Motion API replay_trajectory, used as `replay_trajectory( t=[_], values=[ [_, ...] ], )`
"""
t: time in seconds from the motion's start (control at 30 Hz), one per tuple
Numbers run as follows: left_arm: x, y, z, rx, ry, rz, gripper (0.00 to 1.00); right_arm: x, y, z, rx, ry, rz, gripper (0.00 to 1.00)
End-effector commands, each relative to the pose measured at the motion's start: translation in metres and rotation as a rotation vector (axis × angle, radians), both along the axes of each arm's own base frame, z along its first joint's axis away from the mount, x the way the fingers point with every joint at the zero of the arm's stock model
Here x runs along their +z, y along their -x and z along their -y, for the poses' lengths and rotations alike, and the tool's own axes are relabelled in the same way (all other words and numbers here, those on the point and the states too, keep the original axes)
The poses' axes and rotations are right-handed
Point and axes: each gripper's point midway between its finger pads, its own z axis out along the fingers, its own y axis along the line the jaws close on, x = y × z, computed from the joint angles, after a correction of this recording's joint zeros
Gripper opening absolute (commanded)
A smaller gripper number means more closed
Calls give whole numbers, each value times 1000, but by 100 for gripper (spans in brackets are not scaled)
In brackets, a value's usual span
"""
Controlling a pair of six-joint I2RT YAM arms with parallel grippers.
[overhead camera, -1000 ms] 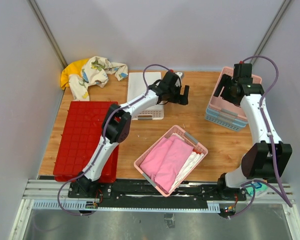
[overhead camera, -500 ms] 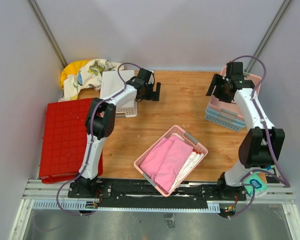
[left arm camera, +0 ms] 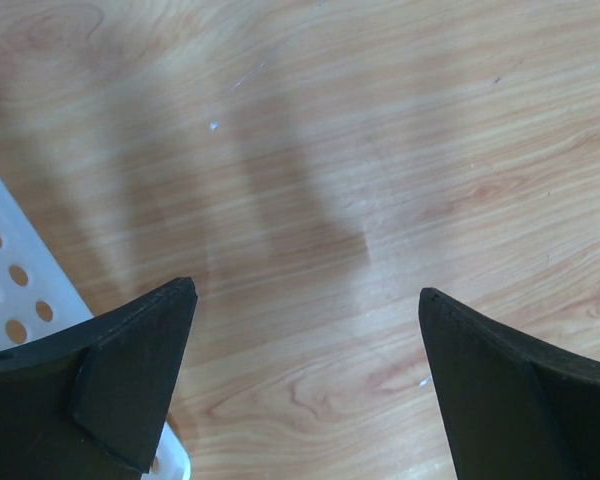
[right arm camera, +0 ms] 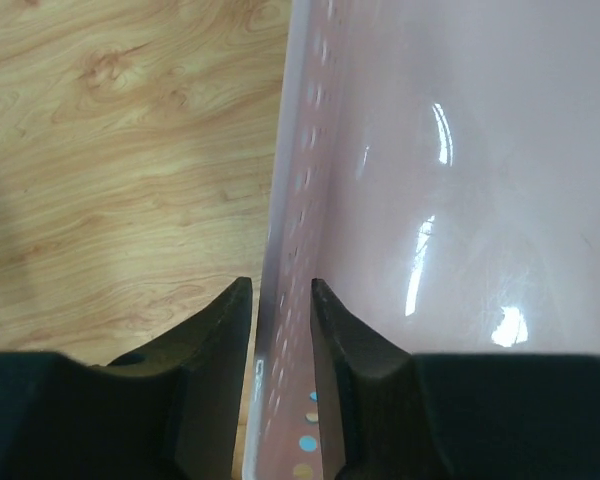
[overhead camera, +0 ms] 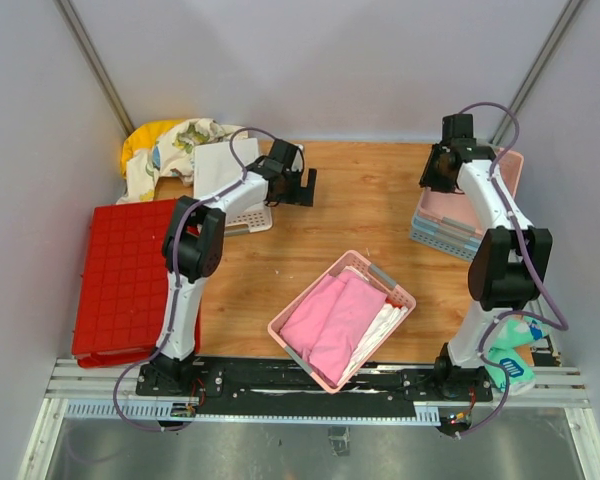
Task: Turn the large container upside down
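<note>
The large container [overhead camera: 130,280], a red bin, lies at the table's left edge with its square-grid ribbed side up; neither gripper touches it. My left gripper [overhead camera: 305,187] hovers open over bare wood at the back centre, well right of the bin. In the left wrist view the left gripper [left arm camera: 305,290] has only tabletop between its fingers. My right gripper [overhead camera: 436,170] is at the back right, far from the bin. In the right wrist view the right gripper [right arm camera: 280,285] is closing on the thin wall of a pink basket [right arm camera: 450,180].
A white perforated basket [overhead camera: 230,195] lies under the left arm, next to a yellow patterned cloth [overhead camera: 170,150]. A small pink basket with pink cloth [overhead camera: 342,318] sits front centre. The pink basket [overhead camera: 465,205] tops light-blue baskets [overhead camera: 445,240] at right.
The right gripper is closing on the pink basket's wall. The left arm swung left, still open. The red container and the white basket have shifted left.
</note>
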Motion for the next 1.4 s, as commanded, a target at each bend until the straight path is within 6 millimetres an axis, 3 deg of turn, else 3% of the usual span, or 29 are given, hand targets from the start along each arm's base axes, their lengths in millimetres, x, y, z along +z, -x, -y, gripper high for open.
replay_trajectory(
  t=[0.0, 0.1, 0.2, 0.37, 0.53, 0.67, 0.73, 0.83, 0.9, 1.13, 1.2, 1.37],
  values=[
    [19, -5, -39, 69, -15, 27, 99, 5, -8, 5, 0, 67, 3, 24],
    [37, -5, -34, 53, 20, 43, 99, 9, -7, 7, 1, 82, -14, 2],
    [66, -2, -20, 23, 103, 65, 99, 30, 0, 7, 6, 82, 12, 1],
    [118, 11, 10, -42, 216, 116, 99, 102, 19, 0, 8, 37, 200, 1],
    [151, 24, 30, -82, 294, 138, 99, 166, 35, -19, 55, -9, 374, 1],
    [169, 34, 30, -72, 335, 142, 99, 202, 45, -45, 142, -65, 466, 1],
    [178, 40, 28, -67, 351, 153, 99, 211, 48, -59, 181, -79, 491, 1],
    [198, 49, 20, -37, 376, 181, 99, 223, 50, -96, 327, -219, 556, 1],
    [216, 55, 11, -3, 387, 213, 99, 241, 52, -130, 464, -371, 646, 1],
    [253, 72, -55, 223, 430, 314, 99, 247, 61, -220, 700, -689, 640, 1],
    [261, 79, -70, 278, 458, 357, 99, 237, 51, -241, 708, -749, 614, 1],
    [252, 94, -75, 296, 480, 345, 99, 194, 11, -284, 671, -860, 507, 1]
  ],
)
